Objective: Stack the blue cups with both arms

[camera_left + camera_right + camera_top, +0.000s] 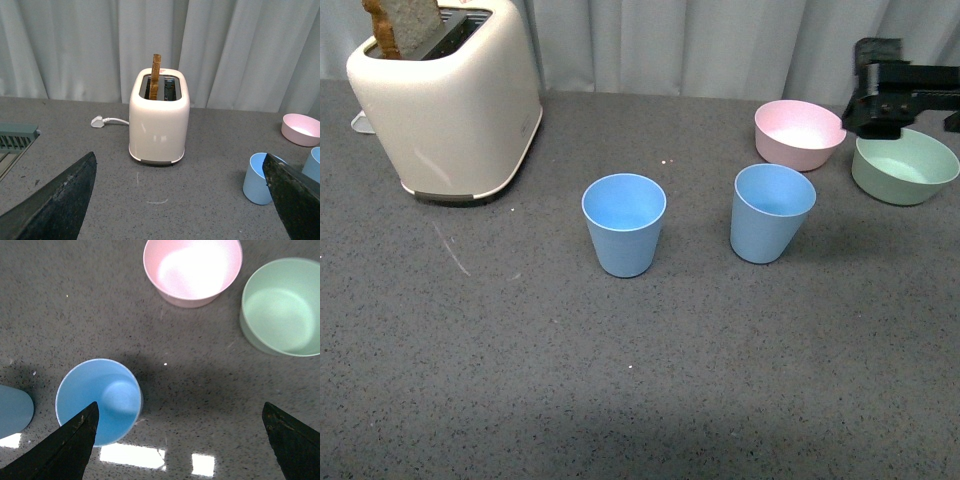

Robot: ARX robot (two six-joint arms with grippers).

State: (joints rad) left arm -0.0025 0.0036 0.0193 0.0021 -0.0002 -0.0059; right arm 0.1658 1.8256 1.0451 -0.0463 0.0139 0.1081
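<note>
Two light blue cups stand upright and apart on the grey table: one in the middle [624, 225], the other to its right [772, 212]. My right arm [886, 92] hangs at the far right, above the bowls. In the right wrist view the right gripper [180, 405] is open and looks down at a slant, with the right cup [97, 400] by one finger and the other cup [15, 411] at the picture's edge. The left gripper [179, 156] is open and empty, well above the table. It faces the toaster, with a blue cup [259, 180] by one finger [295, 197].
A cream toaster [450, 100] with a slice of toast stands at the back left, its plug [97, 121] lying behind it. A pink bowl [798, 133] and a green bowl [905, 165] sit at the back right. Curtains close off the table's far edge.
</note>
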